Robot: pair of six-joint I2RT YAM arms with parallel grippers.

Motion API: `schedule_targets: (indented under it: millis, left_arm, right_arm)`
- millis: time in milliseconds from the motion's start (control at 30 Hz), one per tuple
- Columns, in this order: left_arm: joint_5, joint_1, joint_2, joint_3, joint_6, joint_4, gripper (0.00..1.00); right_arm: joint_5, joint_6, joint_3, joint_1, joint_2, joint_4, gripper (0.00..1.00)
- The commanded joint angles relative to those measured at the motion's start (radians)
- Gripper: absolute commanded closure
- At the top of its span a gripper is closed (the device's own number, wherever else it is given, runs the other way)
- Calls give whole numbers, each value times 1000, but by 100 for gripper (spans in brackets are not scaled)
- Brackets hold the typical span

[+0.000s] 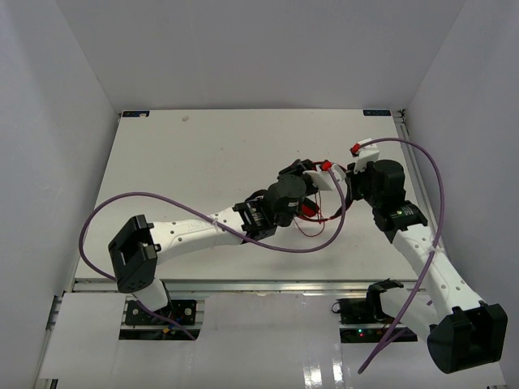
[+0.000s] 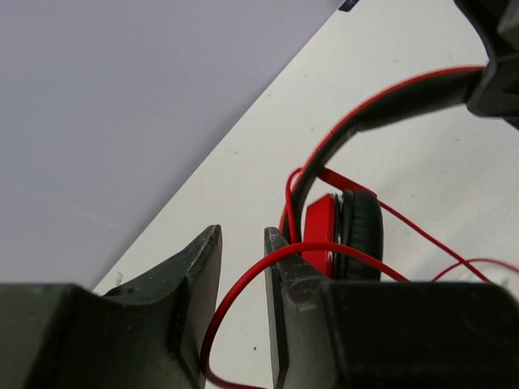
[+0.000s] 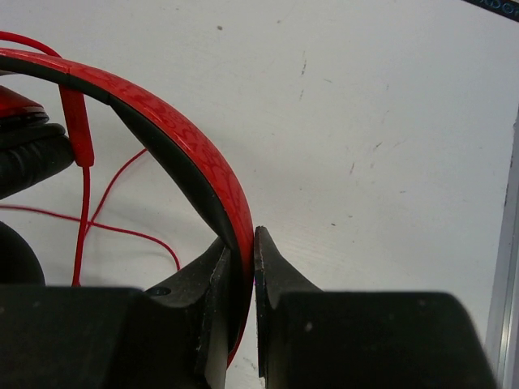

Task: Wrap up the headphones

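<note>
The red headphones point(image 1: 306, 212) are held up over the table between both arms, largely hidden under them in the top view. My right gripper point(image 3: 243, 239) is shut on the red headband point(image 3: 178, 138), which arcs up and left from its jaws. My left gripper point(image 2: 242, 235) is open by a narrow gap. The thin red cable point(image 2: 235, 296) loops loosely through that gap and over the right finger. Beyond it is a red earcup with black padding point(image 2: 357, 235), with the headband point(image 2: 389, 101) rising to the right gripper. Loose cable point(image 1: 316, 231) hangs by the headphones.
A purple robot cable point(image 1: 340, 219) sags across the table just in front of the headphones. Another purple cable point(image 1: 438, 186) arcs over the right arm. White walls enclose the table on the left, back and right. A metal rail point(image 3: 507, 267) runs along the right table edge.
</note>
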Motion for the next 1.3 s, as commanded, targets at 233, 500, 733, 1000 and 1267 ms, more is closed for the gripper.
schedule_targets:
  millis: [233,500,733,1000,1267]
  left_arm:
    - [143,115,-34,49,-96,-15,53]
    - [492,296,-92,-22,-334,-69,51]
    - [828,411,-158,-195,-477,77,48]
    - [999,499,-235,-470,-671,416,35]
    - [1117,513,-120,-605,-870,750,4]
  right_arm:
    - [-173,46,25,6,-73,-11,92]
    - [-286,69,51,4,-123,-60,92]
    - [-380,75,85,-1,-143,-107,92]
    - [-378,57,163,-9,-140,-159,92]
    - [-422,83,273,-16,-99,-224,92]
